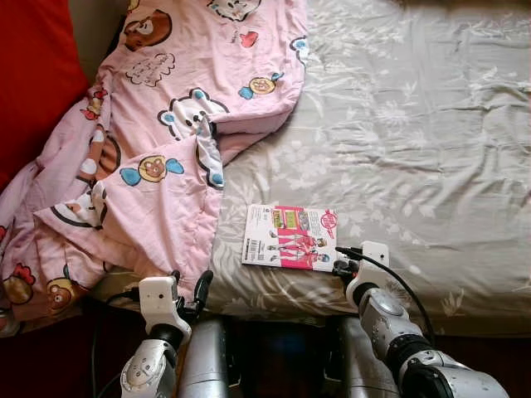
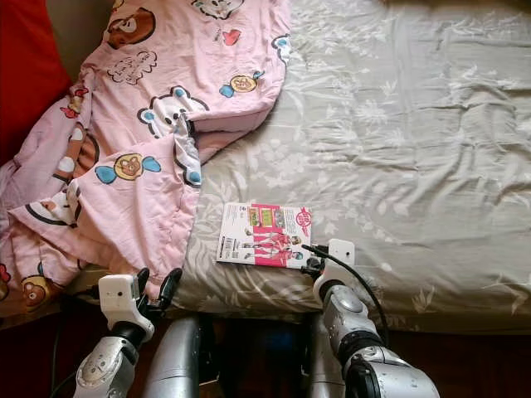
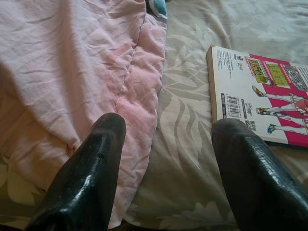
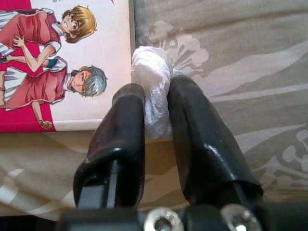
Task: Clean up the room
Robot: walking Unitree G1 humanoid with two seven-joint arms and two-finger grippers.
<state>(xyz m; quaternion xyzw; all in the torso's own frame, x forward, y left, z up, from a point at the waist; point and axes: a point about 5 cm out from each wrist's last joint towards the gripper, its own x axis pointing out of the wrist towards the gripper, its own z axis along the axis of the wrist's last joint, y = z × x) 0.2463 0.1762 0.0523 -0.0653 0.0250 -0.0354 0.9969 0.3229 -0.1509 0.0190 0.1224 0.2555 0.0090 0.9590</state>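
Your right gripper [image 4: 156, 113] pinches a crumpled white tissue [image 4: 153, 77] at the bed's [image 1: 431, 149] near edge, touching the comic book's [image 1: 290, 236] corner. Your left gripper [image 3: 168, 159] gapes empty, farther away.

A bed [image 1: 431, 124] with grey leaf-print sheet carries a pink cartoon blanket [image 1: 158, 141], a comic book [image 1: 289, 236] — and a white paper wad [image 4: 151, 91].

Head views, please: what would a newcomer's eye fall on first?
The pink cartoon quilt, crumpled over the bed's left side. Next, a pink comic book flat on the grey sheet near the front edge. At its right corner the right gripper pinches a white paper wad.
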